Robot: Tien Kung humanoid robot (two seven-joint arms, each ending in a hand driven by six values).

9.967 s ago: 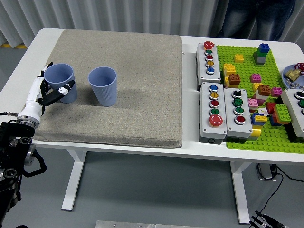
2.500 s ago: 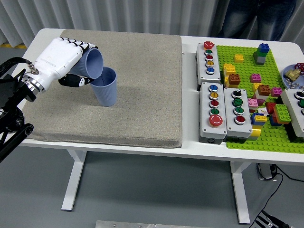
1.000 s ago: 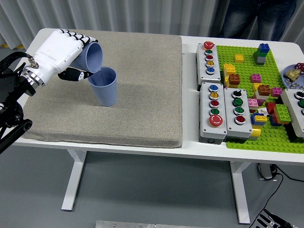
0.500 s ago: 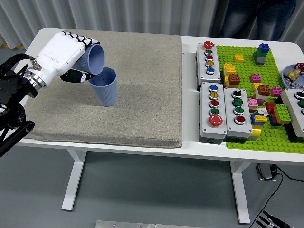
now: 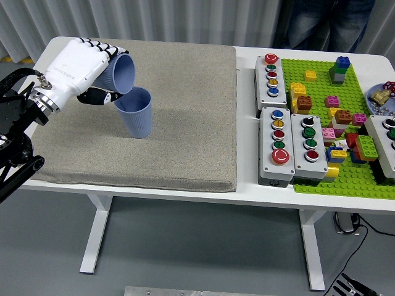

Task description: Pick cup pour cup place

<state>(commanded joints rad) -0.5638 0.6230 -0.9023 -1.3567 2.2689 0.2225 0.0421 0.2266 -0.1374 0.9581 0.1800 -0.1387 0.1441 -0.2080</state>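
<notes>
Item: pouring step, catalogued outward from the standing cup (image 5: 136, 113), near to far.

- Standing cup: sitting upright on the grey mat (image 5: 179, 123), towards the mat's left side, mouth facing up and receiving.
- Tilted cup (image 5: 120, 73): hanging just above and left of the standing cup, its mouth tipping down and right over that rim. Whether the two rims are touching cannot be told.
- Left hand (image 5: 77, 69): wrapping the tilted cup from the left, fingers curling round its wall (contents not visible).
- Handling advice: keeping the tilted mouth centred over the standing cup, rolling the wrist slowly, and avoiding a nudge that would be toppling the light cup below; righting it fully before setting it down on the mat.
- Button boxes (image 5: 290, 139): lying well to the right, off the mat.
</notes>
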